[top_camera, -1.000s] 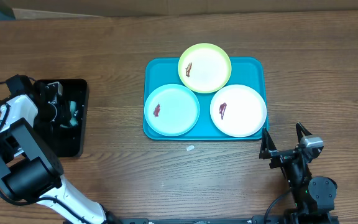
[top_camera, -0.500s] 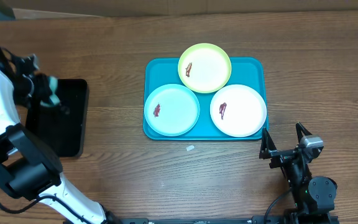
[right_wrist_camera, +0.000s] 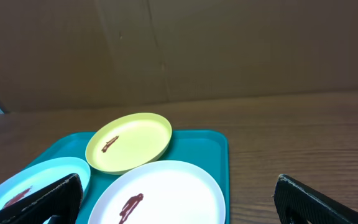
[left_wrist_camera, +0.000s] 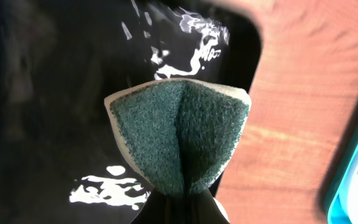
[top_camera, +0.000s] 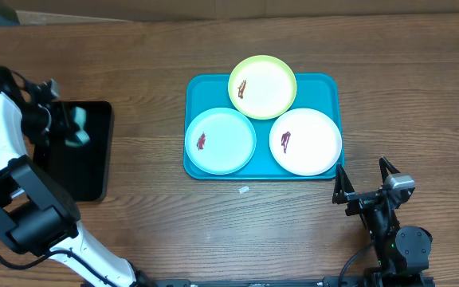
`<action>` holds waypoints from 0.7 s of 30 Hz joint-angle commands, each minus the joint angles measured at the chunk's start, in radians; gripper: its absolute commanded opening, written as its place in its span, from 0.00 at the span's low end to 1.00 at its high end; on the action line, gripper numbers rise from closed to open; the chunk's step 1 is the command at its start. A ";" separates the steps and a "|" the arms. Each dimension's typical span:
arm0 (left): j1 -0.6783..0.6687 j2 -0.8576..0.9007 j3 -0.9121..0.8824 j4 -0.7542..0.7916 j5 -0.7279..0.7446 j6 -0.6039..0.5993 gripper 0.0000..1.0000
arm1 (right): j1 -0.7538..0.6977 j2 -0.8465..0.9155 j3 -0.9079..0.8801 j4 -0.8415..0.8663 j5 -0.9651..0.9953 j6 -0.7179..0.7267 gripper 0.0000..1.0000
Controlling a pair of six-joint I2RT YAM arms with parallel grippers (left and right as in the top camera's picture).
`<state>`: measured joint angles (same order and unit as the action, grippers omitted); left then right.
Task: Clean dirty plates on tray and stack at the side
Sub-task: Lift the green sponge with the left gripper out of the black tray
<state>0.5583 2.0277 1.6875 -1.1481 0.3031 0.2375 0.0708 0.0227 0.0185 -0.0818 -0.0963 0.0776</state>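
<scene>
1. Left gripper [top_camera: 59, 121] clenched on a folded green sponge [left_wrist_camera: 179, 134], above black tray [top_camera: 86, 171].
2. Right gripper [top_camera: 361, 166] released, fingers spread. Tray [top_camera: 325, 81] just ahead of it holds three smeared plates [top_camera: 306, 142].
3. Wood-grain table [top_camera: 150, 231]; plain brown wall [right_wrist_camera: 229, 43] beyond.

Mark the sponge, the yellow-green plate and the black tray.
sponge [left_wrist_camera: 179, 134]: left wrist view, on its green scouring face at the fold.
yellow-green plate [top_camera: 265, 86]: overhead view, on its bare middle.
black tray [top_camera: 86, 171]: overhead view, on its bare floor.
</scene>
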 commanded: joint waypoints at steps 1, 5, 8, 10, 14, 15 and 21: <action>0.008 0.000 -0.016 -0.013 -0.047 -0.014 0.04 | -0.006 -0.001 -0.010 0.005 0.014 0.000 1.00; 0.020 -0.002 0.113 -0.124 -0.079 -0.042 0.04 | -0.006 -0.001 -0.010 0.005 0.014 0.000 1.00; 0.021 -0.003 0.242 -0.195 -0.051 -0.055 0.04 | -0.006 -0.001 -0.010 0.005 0.014 0.000 1.00; 0.021 -0.003 0.320 -0.229 -0.029 -0.055 0.04 | -0.006 -0.001 -0.010 0.005 0.014 0.000 1.00; 0.019 0.000 0.340 -0.195 -0.021 -0.055 0.04 | -0.006 -0.001 -0.010 0.005 0.014 0.000 1.00; 0.018 0.002 0.325 -0.184 -0.023 -0.054 0.04 | -0.006 -0.001 -0.010 0.005 0.014 0.000 1.00; 0.018 0.006 0.054 -0.011 -0.150 -0.062 0.04 | -0.006 -0.001 -0.010 0.005 0.014 0.000 1.00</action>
<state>0.5758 2.0254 1.8488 -1.1847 0.2333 0.1997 0.0708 0.0227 0.0185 -0.0822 -0.0959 0.0780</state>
